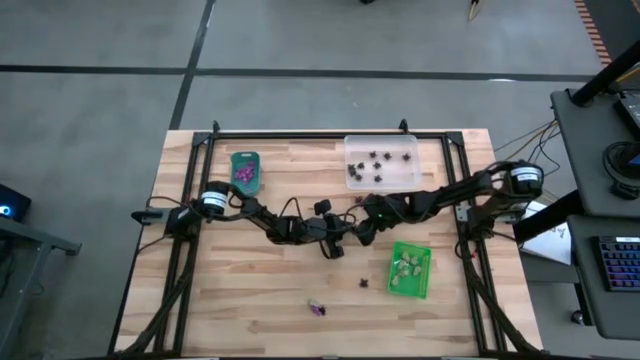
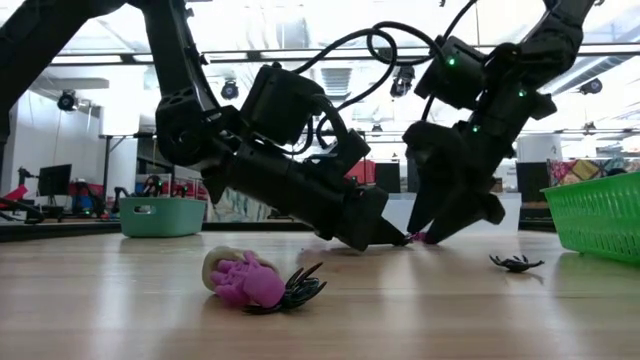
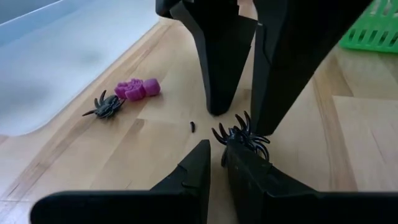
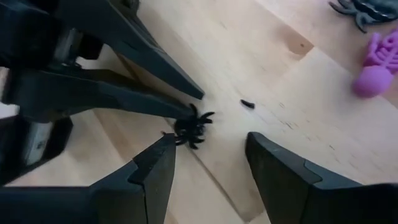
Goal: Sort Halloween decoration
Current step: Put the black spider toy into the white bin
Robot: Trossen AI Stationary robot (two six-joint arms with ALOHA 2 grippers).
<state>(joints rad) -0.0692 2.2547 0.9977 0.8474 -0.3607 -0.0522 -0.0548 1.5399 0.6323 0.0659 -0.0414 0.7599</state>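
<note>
Pinching a tiny black plastic spider at the middle of the wooden worktop, the left claw is nearly closed on it. The right claw stands spread just beside, its fingers either side of the spider. A clear rectangular tray holds about nine black trinkets; a teal tray holds purple ones, number unclear; a bright green basket holds pale ones. Two purple skeletons and three more black spiders lie loose nearby.

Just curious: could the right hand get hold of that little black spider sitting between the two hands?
Probably yes. The right hand is open right beside the black spider, though the left hand already pinches it and crowds that side.
</note>
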